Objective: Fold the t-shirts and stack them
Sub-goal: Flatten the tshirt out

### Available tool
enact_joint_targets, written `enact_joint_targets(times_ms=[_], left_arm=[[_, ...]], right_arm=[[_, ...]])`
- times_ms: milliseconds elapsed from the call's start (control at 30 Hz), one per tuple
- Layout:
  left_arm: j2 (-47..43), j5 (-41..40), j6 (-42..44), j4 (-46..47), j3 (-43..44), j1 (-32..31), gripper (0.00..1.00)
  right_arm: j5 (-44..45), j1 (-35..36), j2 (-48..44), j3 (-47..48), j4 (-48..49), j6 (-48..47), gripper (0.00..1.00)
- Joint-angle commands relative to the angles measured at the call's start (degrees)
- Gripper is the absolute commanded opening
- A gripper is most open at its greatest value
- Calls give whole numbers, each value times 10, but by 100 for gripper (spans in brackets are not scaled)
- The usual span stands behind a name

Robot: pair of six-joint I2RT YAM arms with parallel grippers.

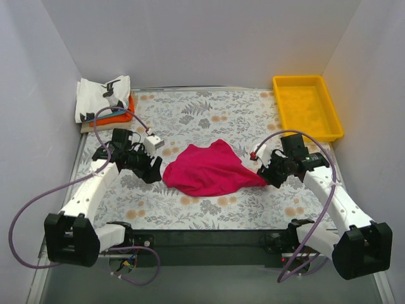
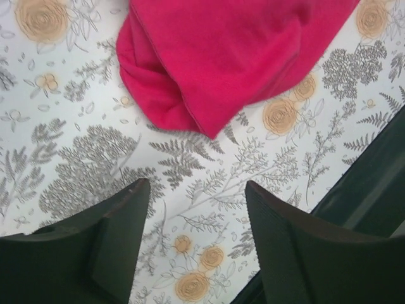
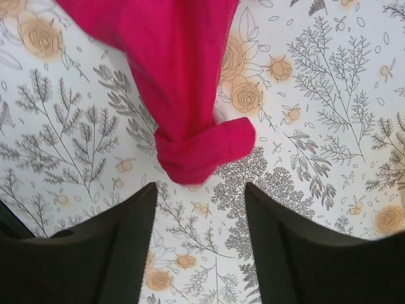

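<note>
The left end effector (image 2: 196, 190) is hovering with its fingers spread and nothing between them, just short of the rounded left edge of the red t-shirt (image 1: 209, 168). The right end effector (image 3: 200, 190) is likewise standing parted and empty, facing a rolled-up sleeve end (image 3: 202, 152) that is lying just ahead of its tips. The shirt is lying crumpled near the middle of the bench (image 1: 209, 111), between the two arms (neither is touching it).

To do this step well, I judge each side should be pinching a single layer at a hem or shoulder corner, not the bunched roll. Both should then be drawing apart evenly, so the cloth is flattening before any fold.

Counting:
- two end effectors
- one loose red shirt
- one yellow tray (image 1: 297, 78) at the far right corner
- one stack at the far left corner, showing a white printed shirt (image 1: 101, 95) lying over an orange shirt (image 1: 120, 118), with a thin bluish sliver (image 1: 114, 113) between that may be a third
</note>
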Motion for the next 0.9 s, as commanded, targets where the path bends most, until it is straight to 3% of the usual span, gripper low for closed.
enact_joint_targets(times_ms=[0, 133, 233, 500, 767, 867], left_arm=[[68, 17, -26, 52, 63, 0, 60], [140, 17, -77, 81, 114, -22, 66], [186, -24, -123, 128, 139, -51, 66], [334, -7, -216, 157, 239, -78, 64], [488, -29, -271, 194, 426, -164, 62], [540, -11, -278, 184, 457, -178, 61]], right_arm=[[19, 0, 4, 10, -40, -57, 58], [25, 0, 12, 18, -65, -72, 62], [20, -4, 22, 16, -66, -69, 62], [-55, -32, 151, 94, -58, 24, 56], [-57, -65, 220, 122, -51, 66, 53], [-53, -74, 224, 108, -54, 60, 53]])
